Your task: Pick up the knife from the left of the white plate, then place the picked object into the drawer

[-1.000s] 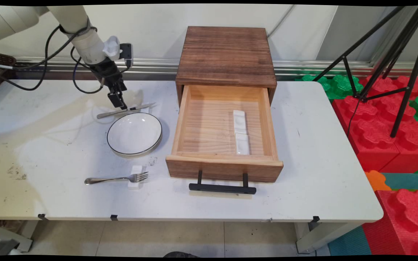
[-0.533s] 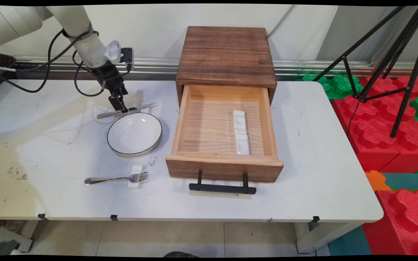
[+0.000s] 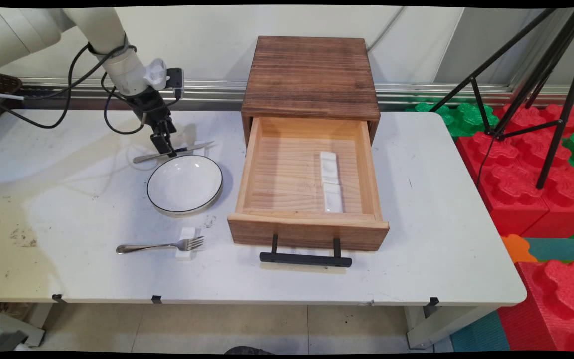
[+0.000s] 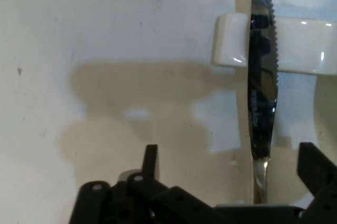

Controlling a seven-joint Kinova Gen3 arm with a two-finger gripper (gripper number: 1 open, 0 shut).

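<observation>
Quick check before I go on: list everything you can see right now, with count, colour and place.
table: 1, white, under everything.
drawer box: 1, dark brown wood, at the table's far side.
drawer: 1, light wood with a black handle, pulled open toward the camera.
rests in drawer: 2, white, end to end on the drawer floor.
plate: 1, white with a dark rim, left of the drawer.
knife: 1, silver, serrated, just behind the plate, blade lying across a white rest.
fork: 1, silver, near the front edge, tines on a small white rest.
foam blocks: several, red and green, right of the table.
tripod: 1, black, top right.
gripper: 1, black, open, fingers either side of the knife's handle end.
</observation>
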